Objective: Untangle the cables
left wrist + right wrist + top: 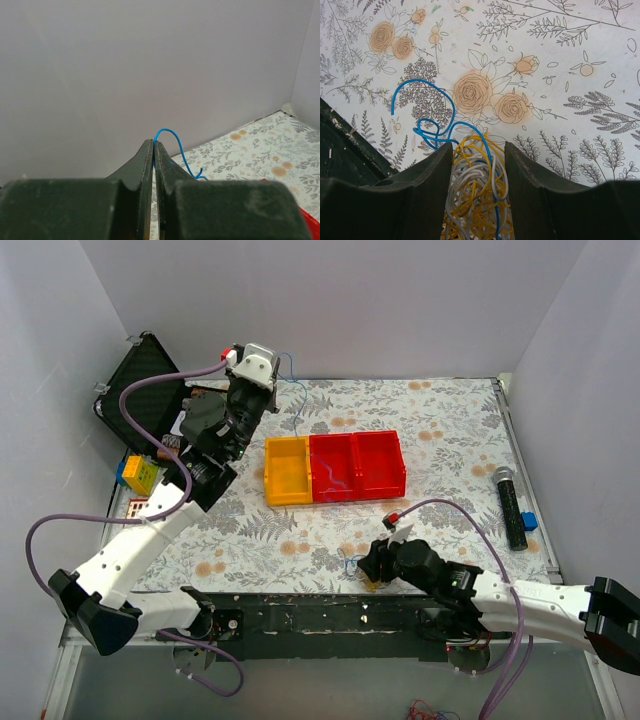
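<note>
A tangle of thin yellow, white and blue cables [475,200] lies on the flowered table near its front edge. My right gripper [479,150] is part open around it, the bundle between its fingers. A blue loop [422,107] spills out to the left of the fingers. From above, the right gripper [367,566] sits low at the front centre. My left gripper [272,368] is raised at the back left by the wall. In the left wrist view the left gripper [154,144] is shut on a single blue cable [176,145], which hangs down to the table [296,390].
A yellow bin [287,472] joined to red bins [378,462] stands mid-table; a pale thin wire [328,478] lies in the middle compartment. A black microphone [510,505] and a small blue object [529,521] lie at the right. A black case [145,380] leans at the far left.
</note>
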You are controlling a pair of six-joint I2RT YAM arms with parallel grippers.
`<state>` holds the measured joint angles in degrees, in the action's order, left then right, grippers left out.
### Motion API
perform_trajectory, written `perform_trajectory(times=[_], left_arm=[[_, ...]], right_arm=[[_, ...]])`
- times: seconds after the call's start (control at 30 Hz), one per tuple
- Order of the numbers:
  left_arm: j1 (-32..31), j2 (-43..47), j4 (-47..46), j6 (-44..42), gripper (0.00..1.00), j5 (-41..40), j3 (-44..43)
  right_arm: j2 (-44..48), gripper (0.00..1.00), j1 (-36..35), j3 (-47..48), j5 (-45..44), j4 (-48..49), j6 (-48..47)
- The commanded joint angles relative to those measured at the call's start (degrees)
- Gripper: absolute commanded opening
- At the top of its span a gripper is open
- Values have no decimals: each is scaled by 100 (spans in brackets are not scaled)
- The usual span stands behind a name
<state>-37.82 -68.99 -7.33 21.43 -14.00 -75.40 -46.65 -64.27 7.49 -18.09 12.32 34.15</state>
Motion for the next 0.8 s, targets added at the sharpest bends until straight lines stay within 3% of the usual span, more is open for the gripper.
perform_trajectory(times=[0.0,0.77], left_arm=[[178,96,-242,-78,0,-6,51],[337,26,-67,-42,0,293,429]], right_arm=[[226,53,-24,-98,-151,113,30],[420,52,-33,-195,-266,95,136]])
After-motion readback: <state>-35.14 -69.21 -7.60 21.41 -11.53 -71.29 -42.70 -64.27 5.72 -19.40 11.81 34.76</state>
